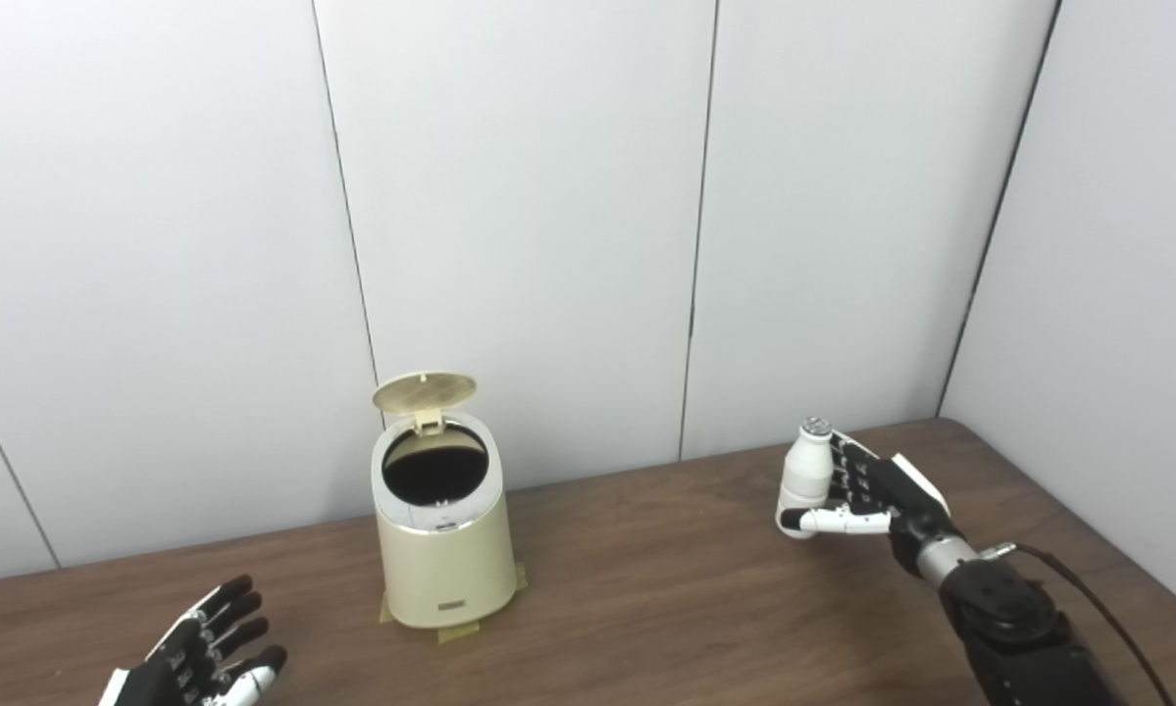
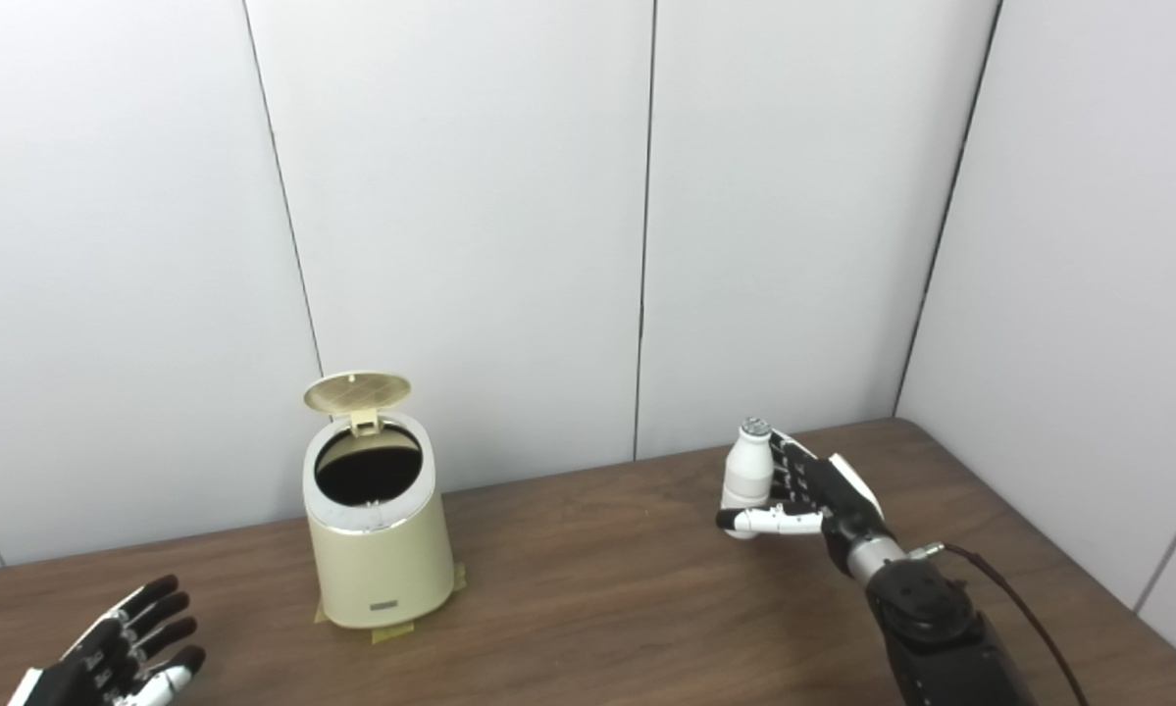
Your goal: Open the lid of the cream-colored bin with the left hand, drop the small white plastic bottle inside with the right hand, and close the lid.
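The cream-colored bin (image 1: 442, 549) stood on the wooden table (image 1: 646, 608), close to the white panel wall (image 1: 519, 196) behind it, with bits of tan tape (image 1: 458, 633) showing under its base. Its lid (image 1: 425, 390) was raised and tipped back on the hinge at the rear of the rim, leaving the dark round mouth uncovered. Well to the right of the bin, the right hand (image 1: 867, 490) had its fingers and thumb still open around the small white plastic bottle (image 1: 806, 471), which was upright with its cap on top; whether the bottle's base touched the table could not be told. The thumb crossed in front of the bottle's lower part. To the left of the bin and nearer the camera, the left hand (image 1: 205, 647) was held low by the table with its fingers spread apart, holding nothing and well clear of the bin.
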